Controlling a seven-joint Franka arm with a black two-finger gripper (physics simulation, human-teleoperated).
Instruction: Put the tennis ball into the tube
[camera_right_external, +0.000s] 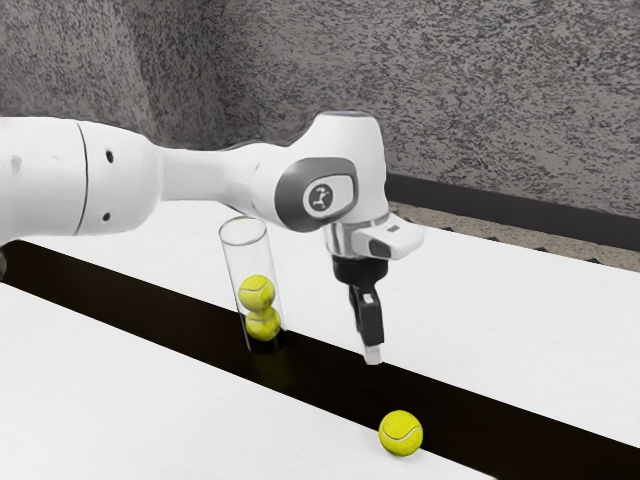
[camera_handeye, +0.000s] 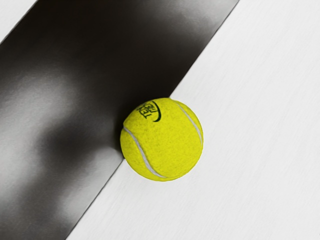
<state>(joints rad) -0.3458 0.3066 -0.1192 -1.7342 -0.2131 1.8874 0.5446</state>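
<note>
The ball (camera_right_external: 401, 433) lies below the gripper (camera_right_external: 373, 357) and apart from it, out toward the exterior view's right and nearer that camera. It sits on the border between the dark strip (camera_right_external: 325, 375) and the white tabletop (camera_right_external: 120, 380). In the wrist view it is close to the middle, so the hand faces it nearly straight on. Whether the gripper is released or clenched I cannot tell from this side; the ball is free of it, resting on the table.

Being round, the ball has no long axis to match, so the coming move turns on centring over it. The grasp is the step in hand, and it calls for a small sideways correction, probably, then a straight descent. Coming down off-centre could set the ball rolling.

The tube (camera_right_external: 248, 258) stands the other way, toward the exterior view's left, mouth up, with a lower ball (camera_right_external: 263, 324) and an upper ball (camera_right_external: 256, 290) inside. The carry therefore has to rise above its rim and go back toward the arm's base.
</note>
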